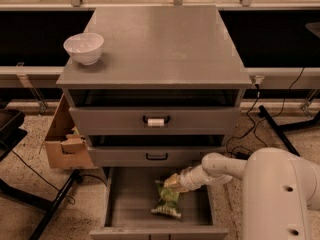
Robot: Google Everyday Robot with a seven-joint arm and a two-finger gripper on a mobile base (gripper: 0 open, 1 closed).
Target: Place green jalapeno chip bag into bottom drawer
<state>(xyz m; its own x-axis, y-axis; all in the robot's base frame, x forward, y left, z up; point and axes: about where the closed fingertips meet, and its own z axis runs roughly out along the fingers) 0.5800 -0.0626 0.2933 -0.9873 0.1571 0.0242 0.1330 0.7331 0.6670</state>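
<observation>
Cabinet (165, 44) on speckled floor (27, 219); end effector (172, 182) at bag (168, 204) in bottom drawer (131, 204)

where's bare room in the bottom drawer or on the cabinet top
In the bottom drawer, the floor between its left wall and the green jalapeno chip bag is bare. The right side is crowded: the gripper is at the bag's rear end. On the cabinet top, everything right of the white bowl is free.

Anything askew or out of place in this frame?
Only the cardboard box left of the cabinet, leaning tilted. The green jalapeno chip bag lies in the bottom drawer, gripper at its top edge.
</observation>
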